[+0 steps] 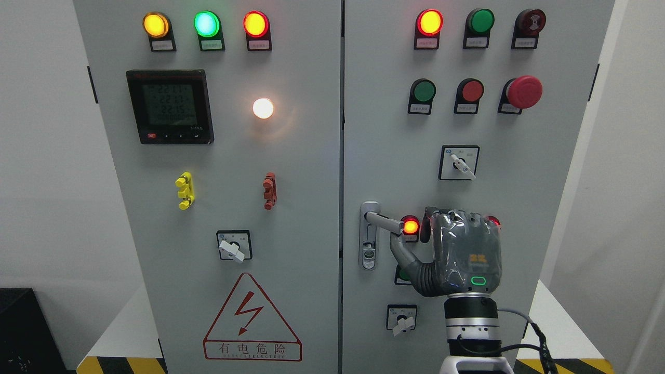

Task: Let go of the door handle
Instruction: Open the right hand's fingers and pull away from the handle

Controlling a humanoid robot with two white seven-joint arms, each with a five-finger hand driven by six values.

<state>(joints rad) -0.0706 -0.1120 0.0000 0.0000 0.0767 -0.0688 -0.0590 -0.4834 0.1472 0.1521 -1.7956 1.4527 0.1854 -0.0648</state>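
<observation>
Facing a grey two-door electrical cabinet (311, 156), we are listing its contents door by door. On the right door (519, 208), the silver door handle (383, 222) is sitting at the door's left edge, its lever pointing right from a vertical backplate with a lock below. Our right hand (457, 249) is rising from the bottom edge right of centre, back of the hand toward the camera, palm toward the door, just to the right of the lever's tip. The thumb (402, 254) is reaching up-left to just under the lever's end; whether it is touching we cannot tell. The fingers (441, 214) are curling forward at the top, and we are not seeing them wrapped around the lever; they are looking loosely curled, holding nothing. A lit red lamp (410, 226) is glowing between the lever tip and the hand. Above it we are noting a rotary selector switch (459, 162), a red mushroom stop button (523, 92), green and red push buttons and a row of indicator lamps. On the left door (208, 208) we are recording a digital meter (170, 106), a white lit lamp (263, 108), yellow (184, 190) and red (269, 191) clips, a selector switch (234, 245) and a red triangular warning sign (252, 319).
</observation>
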